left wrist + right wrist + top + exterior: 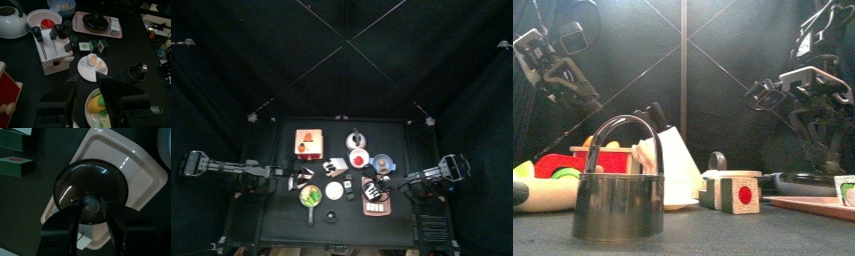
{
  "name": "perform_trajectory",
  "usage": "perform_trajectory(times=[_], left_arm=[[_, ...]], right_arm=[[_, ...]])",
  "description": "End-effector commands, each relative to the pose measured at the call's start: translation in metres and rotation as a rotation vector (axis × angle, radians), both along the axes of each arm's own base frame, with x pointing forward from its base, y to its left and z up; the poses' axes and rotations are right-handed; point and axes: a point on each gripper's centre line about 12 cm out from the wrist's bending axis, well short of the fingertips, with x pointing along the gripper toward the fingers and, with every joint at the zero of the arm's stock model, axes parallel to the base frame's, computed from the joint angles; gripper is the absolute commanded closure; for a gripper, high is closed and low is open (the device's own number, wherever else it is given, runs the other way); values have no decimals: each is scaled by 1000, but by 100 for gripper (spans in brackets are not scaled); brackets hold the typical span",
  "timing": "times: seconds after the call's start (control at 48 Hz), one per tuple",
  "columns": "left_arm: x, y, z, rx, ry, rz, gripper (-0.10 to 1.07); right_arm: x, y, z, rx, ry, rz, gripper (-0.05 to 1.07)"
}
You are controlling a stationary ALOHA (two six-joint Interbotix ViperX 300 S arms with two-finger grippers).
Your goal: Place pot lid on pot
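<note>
The pot lid (90,187), a dark glass dome with a metal knob at its centre, lies flat on a pale pink tray (137,165) at the table's right side, directly below the right gripper (88,215). In the right wrist view the two black jaws stand apart with the knob between them, and I cannot tell whether they touch it yet; nothing is lifted, so I judge the lid is not yet gripped. The lid is round, so it has no long axis to line up with; what matters is that the knob sits centred in the gap, which it nearly does. The right arm is clearly the nearer one. The pot (619,190) stands just behind the tray, so the carry would be short. The left gripper (85,102) hangs over a frying pan of green and yellow food (99,104) with its jaws spread and empty; a knife block (55,46) and a kettle (13,22) lie beyond it
</note>
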Motion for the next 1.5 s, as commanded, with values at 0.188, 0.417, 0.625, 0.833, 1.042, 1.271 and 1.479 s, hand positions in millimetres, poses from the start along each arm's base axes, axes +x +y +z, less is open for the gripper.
perform_trajectory(times=[0.188,0.417,0.625,0.833,1.042,1.271,1.479], left_arm=[[3,0,5,0,-15,-2,23],[2,0,4,0,-8,-1,23],[0,1,-1,0,14,4,23],[-1,1,-3,0,17,7,23],[-2,2,-4,0,20,9,22],[-2,2,-4,0,20,9,22],[-2,2,-4,0,21,9,23]], right_arm=[[14,-4,46,-17,-158,28,32],[22,-36,75,-57,-230,-26,32],[19,-66,79,-96,-178,-85,32],[26,-91,84,-133,-157,-66,32],[35,-112,90,-159,-148,-47,32],[45,-130,84,-181,-116,-3,32],[53,-152,83,-187,-103,-3,32]])
